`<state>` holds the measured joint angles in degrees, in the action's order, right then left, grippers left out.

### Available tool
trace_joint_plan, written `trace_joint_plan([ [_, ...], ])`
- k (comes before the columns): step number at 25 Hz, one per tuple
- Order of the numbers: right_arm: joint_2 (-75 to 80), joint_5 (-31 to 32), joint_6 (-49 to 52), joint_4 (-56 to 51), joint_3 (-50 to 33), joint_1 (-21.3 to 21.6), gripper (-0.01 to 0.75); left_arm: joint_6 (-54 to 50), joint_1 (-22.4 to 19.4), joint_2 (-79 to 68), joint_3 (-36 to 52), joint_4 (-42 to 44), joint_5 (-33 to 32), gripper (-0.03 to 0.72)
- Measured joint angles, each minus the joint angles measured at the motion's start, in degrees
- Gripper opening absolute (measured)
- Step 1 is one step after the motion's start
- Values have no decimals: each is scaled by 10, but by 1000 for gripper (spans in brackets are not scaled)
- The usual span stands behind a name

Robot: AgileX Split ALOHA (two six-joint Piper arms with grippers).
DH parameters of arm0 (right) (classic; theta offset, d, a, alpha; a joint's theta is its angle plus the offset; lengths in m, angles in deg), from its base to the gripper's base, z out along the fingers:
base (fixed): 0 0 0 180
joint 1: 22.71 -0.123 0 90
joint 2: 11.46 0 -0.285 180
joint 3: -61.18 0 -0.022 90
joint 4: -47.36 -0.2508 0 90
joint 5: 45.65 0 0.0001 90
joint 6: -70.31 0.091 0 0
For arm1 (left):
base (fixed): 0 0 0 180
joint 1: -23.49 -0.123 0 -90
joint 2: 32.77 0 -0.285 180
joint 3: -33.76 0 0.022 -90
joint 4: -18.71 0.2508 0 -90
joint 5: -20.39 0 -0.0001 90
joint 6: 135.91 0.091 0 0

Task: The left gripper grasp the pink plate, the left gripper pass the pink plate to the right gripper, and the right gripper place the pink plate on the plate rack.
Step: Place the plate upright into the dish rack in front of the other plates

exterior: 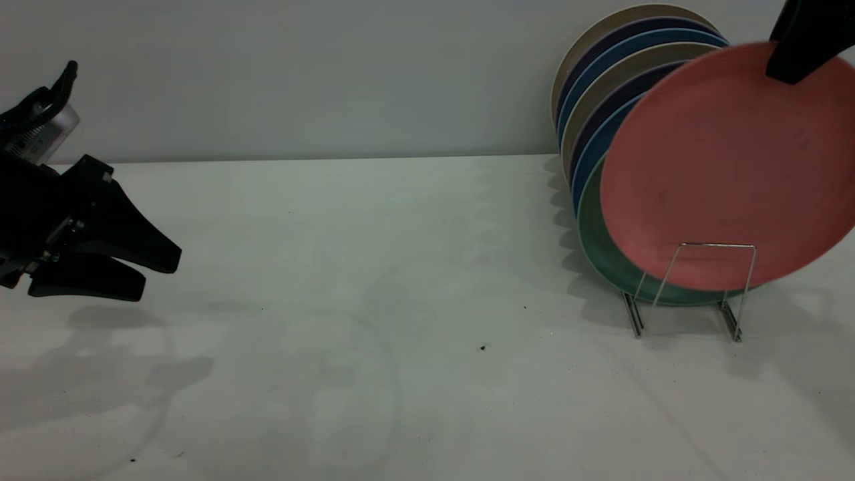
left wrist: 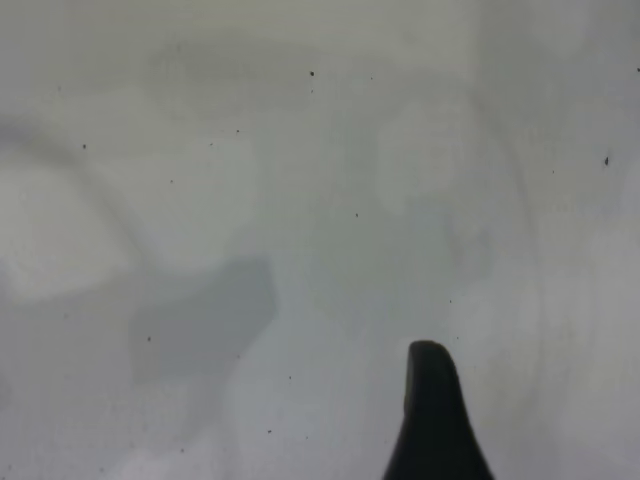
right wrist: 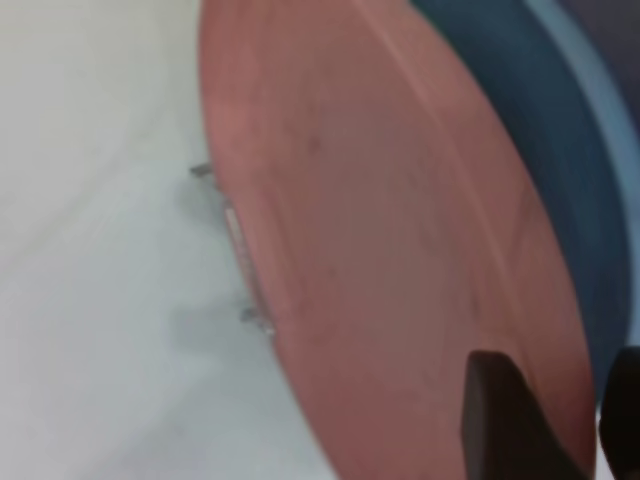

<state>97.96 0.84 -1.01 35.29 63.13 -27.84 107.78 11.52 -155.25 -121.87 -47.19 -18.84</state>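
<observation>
The pink plate [exterior: 721,167] stands upright and tilted at the front of the plate rack [exterior: 718,245], its lower edge behind the front wire loop. My right gripper [exterior: 795,60] comes in from the top right corner and is shut on the plate's upper rim. In the right wrist view one finger [right wrist: 500,410] lies on the plate's face [right wrist: 380,250] and the other is behind the rim; bits of the rack [right wrist: 235,235] show beside the plate. My left gripper [exterior: 157,270] hovers open and empty over the table at the far left. One of its fingers [left wrist: 430,410] shows over bare table.
A mint-green plate [exterior: 594,240] stands right behind the pink one, with several more upright plates [exterior: 621,67] in blue, purple and beige behind it. The white table [exterior: 401,267] stretches between the two arms, with a grey wall at the back.
</observation>
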Motion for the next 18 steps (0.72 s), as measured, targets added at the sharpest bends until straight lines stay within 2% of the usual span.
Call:
trace_joint_plan([
  [4,0,24,17,-18,0,0,269,-1,0,0,0,0,0,539],
  [12,0,40,65,-103,0,0,382,-8,0,0,0,0,0,539],
  [15,0,53,180,-138,0,0,392,-20,0,0,0,5,3,539],
  [18,0,74,355,-143,0,0,392,-42,0,0,0,48,12,539],
])
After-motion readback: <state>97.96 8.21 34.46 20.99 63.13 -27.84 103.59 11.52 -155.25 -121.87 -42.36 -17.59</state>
